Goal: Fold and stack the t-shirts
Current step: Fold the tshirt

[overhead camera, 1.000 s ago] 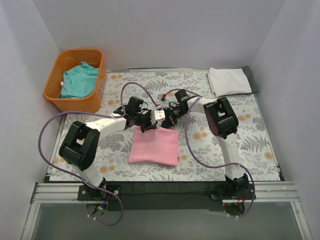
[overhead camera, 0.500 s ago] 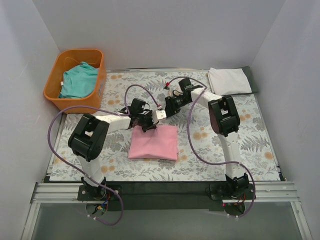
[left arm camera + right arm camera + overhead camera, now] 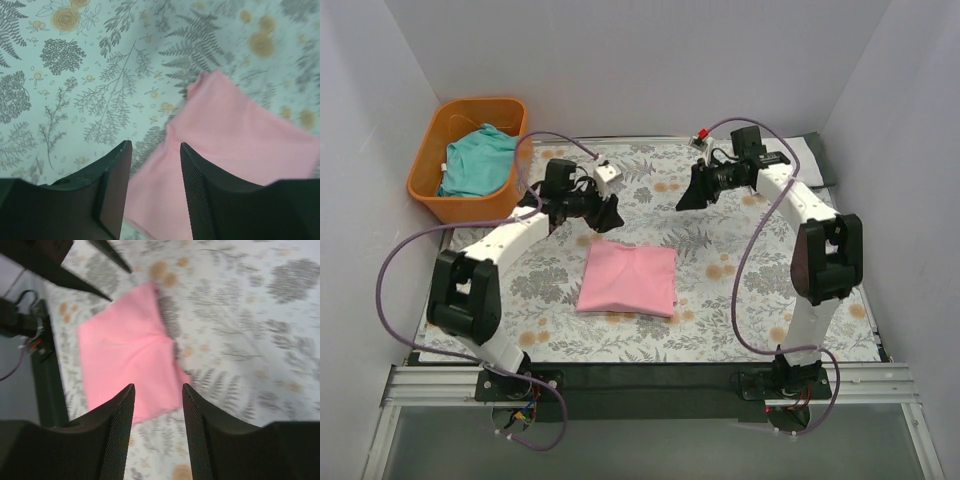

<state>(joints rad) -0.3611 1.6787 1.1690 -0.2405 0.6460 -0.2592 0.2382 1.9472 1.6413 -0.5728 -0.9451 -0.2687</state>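
Both jaws released, empty. Risk: pink shirt [image 3: 628,280] is puckered at its 12 o'clock edge. Pinching one layer could unfold it moving to white shirt [image 3: 778,162] at 2 o'clock.

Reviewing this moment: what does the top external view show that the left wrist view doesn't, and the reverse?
Only top external: the orange basket holding the teal shirt, the white shirt at the far right, and the right pincer. Only left wrist: the left pincer close up, jaws apart, nothing between them. Both: the folded pink shirt lying on the floral cloth.
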